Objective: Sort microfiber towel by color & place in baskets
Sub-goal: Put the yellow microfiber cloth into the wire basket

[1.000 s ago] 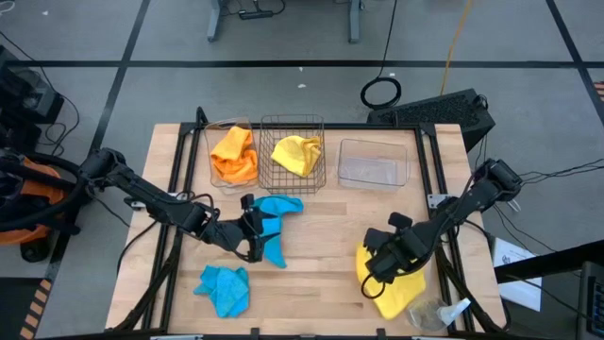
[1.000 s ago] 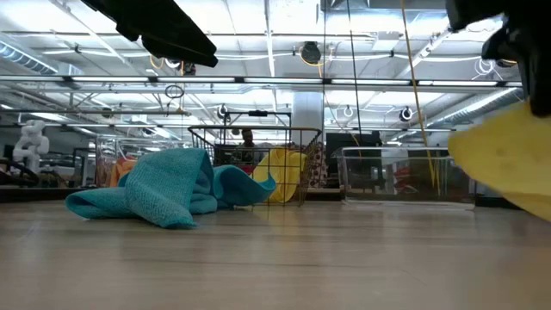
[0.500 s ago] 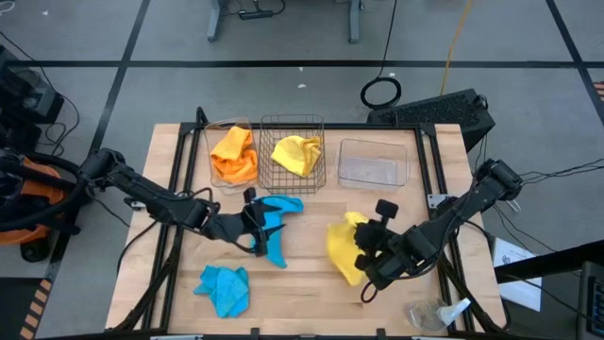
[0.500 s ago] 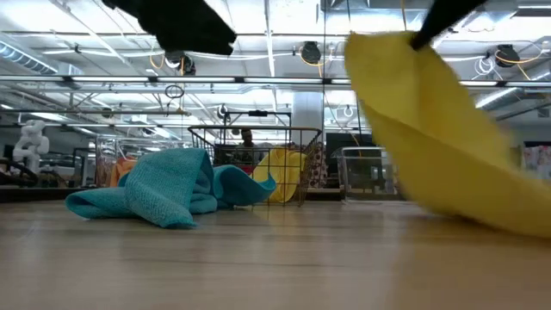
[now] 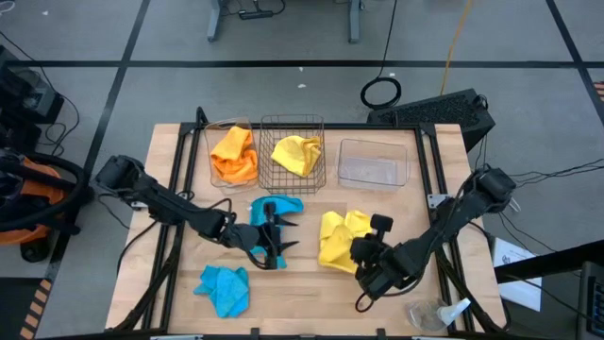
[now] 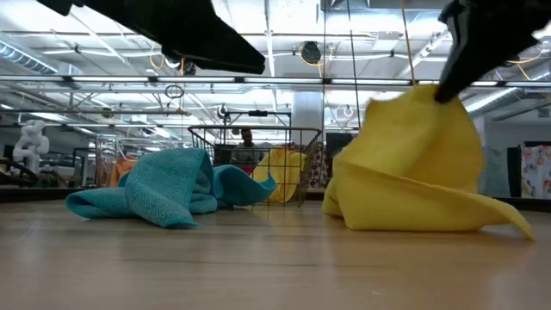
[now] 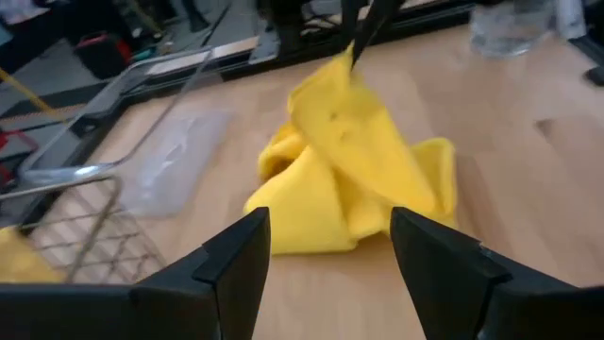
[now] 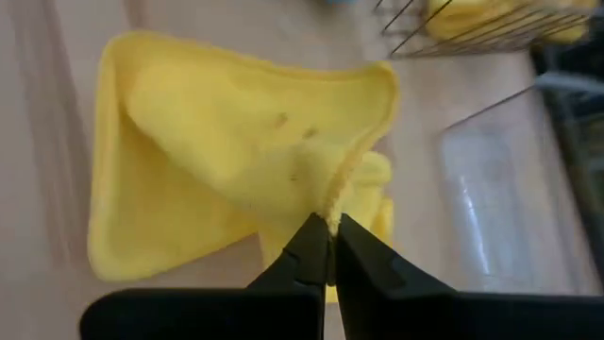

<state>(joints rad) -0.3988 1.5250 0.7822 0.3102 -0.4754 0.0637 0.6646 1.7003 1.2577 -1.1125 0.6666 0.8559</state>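
The yellow towel (image 5: 337, 240) has been dragged from the table's edge to mid-table, pinched by its peak in the right gripper (image 8: 327, 247), fingers closed on the fabric. The wire basket (image 5: 293, 151) lies ahead of them. The left gripper (image 5: 279, 244), fingers wide apart, hovers over a blue towel (image 5: 276, 209) beside that route.

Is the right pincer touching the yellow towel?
Touching: the right wrist view shows the right pincer shut on a pinched fold of the yellow towel.
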